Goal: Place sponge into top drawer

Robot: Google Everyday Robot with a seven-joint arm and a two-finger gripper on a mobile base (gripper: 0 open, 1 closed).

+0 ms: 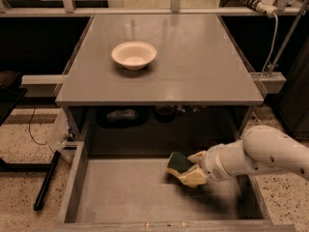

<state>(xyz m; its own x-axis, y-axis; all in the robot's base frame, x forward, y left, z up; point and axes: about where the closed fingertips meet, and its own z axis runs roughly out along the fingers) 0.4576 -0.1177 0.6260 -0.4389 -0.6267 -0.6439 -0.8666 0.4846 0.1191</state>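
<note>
One edge of the drawer (pixel 77 187), its front, is cut off at the bottom. Right of centre inside it, the gripper (pixel 191 168) has its fingers (pixel 195 178) clenched on the sponge (pixel 177 161), hiding the sponge's right end. The green side faces up and tilts left, and its long axis is hard to judge. Farther back, a bowl (pixel 133 55) sits on the surface (pixel 198 57).

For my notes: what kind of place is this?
Probably a robotics lab: a grey table with one bowl, a loose cable on the floor, and the gripper holding the sponge over the open top drawer.
</note>
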